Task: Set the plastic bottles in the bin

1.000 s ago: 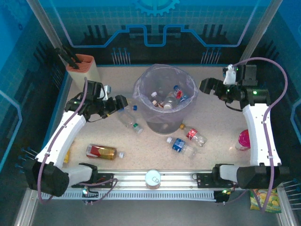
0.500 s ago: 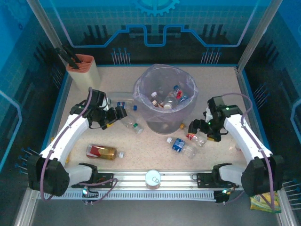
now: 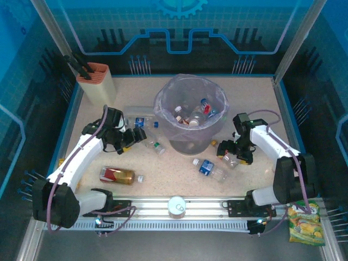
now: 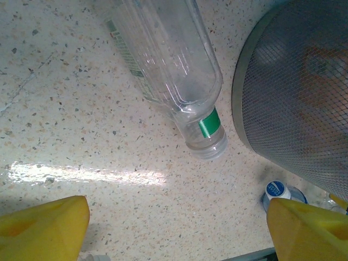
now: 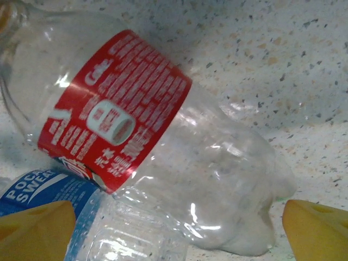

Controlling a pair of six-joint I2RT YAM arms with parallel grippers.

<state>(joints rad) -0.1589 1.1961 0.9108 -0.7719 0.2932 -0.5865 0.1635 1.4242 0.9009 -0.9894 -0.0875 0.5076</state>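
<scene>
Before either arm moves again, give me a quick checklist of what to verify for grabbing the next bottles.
1. Right gripper open: ok.
2. Red-label bottle lined up between its jaws: ok.
3. Blue-label bottle out of that grasp: not ok, it lies right beside the red-label bottle, near one jaw.
4. Right jaws low enough to close: cannot tell.
5. Left gripper open: ok.
6. Green-ring bottle between left jaws: not ok, it lies ahead of them, beside the bin.
</scene>
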